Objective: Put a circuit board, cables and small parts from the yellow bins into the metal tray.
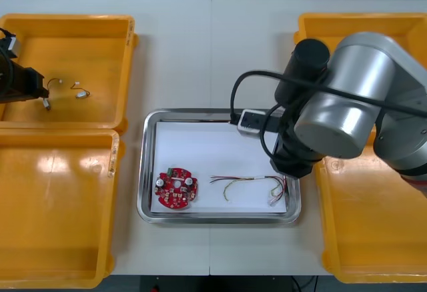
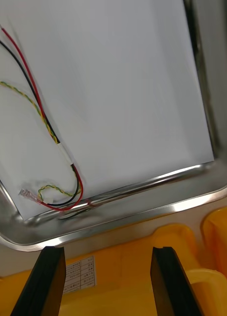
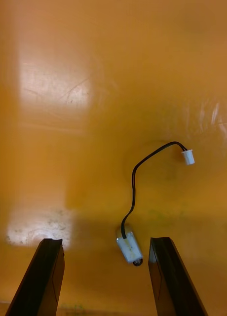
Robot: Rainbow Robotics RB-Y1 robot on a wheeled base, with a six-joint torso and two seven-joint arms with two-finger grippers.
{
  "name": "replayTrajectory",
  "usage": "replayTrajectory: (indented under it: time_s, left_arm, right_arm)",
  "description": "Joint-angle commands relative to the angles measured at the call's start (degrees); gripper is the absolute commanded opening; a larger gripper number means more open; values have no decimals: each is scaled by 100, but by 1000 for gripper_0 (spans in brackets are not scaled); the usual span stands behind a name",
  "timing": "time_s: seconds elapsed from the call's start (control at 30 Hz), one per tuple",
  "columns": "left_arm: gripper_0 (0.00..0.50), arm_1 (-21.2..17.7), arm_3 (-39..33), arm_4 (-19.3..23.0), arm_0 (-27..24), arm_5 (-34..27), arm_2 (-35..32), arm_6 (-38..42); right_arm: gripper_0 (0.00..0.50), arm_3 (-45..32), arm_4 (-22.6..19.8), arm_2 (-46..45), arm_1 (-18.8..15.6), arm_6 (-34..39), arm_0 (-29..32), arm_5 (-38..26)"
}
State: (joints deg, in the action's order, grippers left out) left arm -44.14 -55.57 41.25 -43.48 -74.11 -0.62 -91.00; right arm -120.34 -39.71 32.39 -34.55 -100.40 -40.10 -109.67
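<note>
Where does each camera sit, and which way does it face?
Front: above the arms, steeply down at the table; right arm over the metal tray, left end effector in the far left yellow bin.
Right wrist: faces the tray's corner; right end effector open.
Left wrist: faces that bin's floor; open fingers flank a small metal part.
Shared: front and right wrist show the red and yellow cable.

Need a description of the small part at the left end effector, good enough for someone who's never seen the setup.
Start at the far yellow bin on the robot's left. On its floor, the small metal part lies between the open fingers of the left end effector, a black lead curling to a white plug. The similar second part lies apart from it, nearer the metal tray.
</note>
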Motion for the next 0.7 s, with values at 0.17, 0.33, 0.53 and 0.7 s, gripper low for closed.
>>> replayTrajectory:
  time_s: [0.17,0.33,0.53,0.7]
  left_arm:
    - [500,143,99,14,-275,248,273,-586]
    - [500,169,99,58,-196,319,352,-568]
    - [500,169,99,146,-90,521,484,-568]
    - [500,178,99,146,-64,521,492,-586]
  right_arm:
    - [500,-174,-468,-1393,-236,214,-218,-33]
    - [500,29,-556,-1850,-535,310,-218,-33]
    - [500,591,-643,-2598,-720,354,-218,-33]
    - [500,1101,-476,-3160,-799,354,-253,-33]
